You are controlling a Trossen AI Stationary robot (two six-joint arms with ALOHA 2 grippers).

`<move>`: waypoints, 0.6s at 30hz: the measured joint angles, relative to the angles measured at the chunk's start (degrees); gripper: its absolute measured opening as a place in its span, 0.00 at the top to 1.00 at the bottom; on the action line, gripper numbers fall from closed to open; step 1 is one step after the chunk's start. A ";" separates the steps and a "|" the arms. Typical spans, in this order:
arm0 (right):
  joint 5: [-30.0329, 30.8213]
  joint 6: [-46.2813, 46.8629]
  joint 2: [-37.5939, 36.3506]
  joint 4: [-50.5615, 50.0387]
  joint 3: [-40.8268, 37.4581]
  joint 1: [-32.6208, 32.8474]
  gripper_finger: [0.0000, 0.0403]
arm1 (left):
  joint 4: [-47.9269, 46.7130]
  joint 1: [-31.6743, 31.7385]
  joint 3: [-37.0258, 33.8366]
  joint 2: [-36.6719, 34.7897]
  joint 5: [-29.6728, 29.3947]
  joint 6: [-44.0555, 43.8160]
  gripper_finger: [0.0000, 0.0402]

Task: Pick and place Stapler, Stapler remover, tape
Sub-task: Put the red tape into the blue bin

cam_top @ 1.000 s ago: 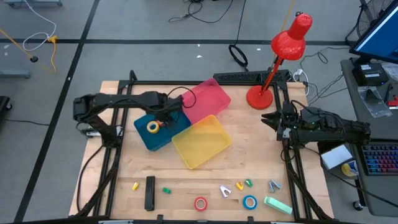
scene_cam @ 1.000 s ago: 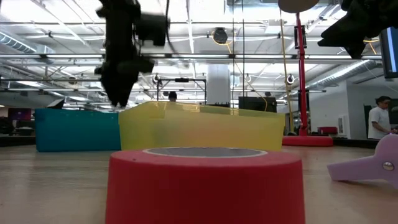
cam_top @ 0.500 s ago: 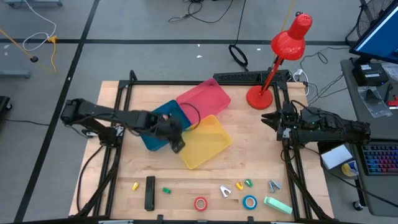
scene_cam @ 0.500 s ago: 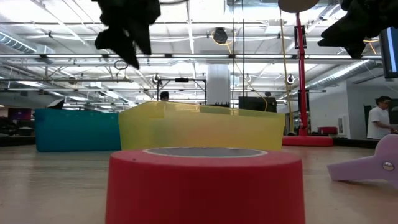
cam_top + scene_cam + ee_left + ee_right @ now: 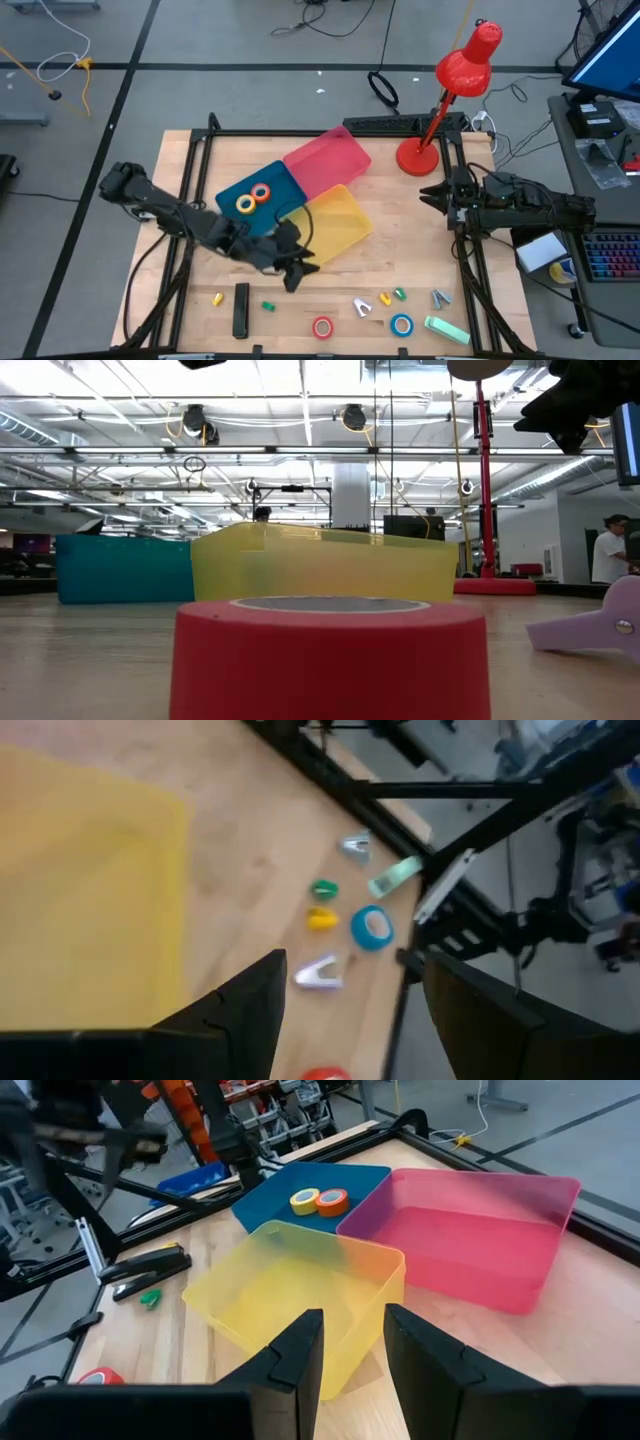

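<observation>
Two rolls: yellow tape and orange tape lie in the blue bin, 10 o'clock of the yellow bin.
High, left gripper: open, empty, over bare wood at the yellow bin's 7 o'clock.
High, right gripper: fingers apart, empty, waiting at the table's 3 o'clock edge.
High, front row: red tape, blue tape, black stapler.
Low: red tape fills the foreground.
Left wrist: blue tape ahead between the fingers.
</observation>
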 joint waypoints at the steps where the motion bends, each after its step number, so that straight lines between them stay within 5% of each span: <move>1: 0.02 -0.05 0.00 -0.02 0.00 0.00 0.75 | 0.87 -0.91 -0.07 0.78 -0.11 -0.54 0.42; 12: 0.00 -0.26 0.02 -0.48 0.00 0.00 0.75 | 10.93 -6.90 2.66 14.53 4.91 -14.38 0.42; 18: 0.01 -0.27 0.00 -0.46 0.00 0.00 0.75 | -5.80 -8.11 13.46 21.96 11.40 -19.85 0.42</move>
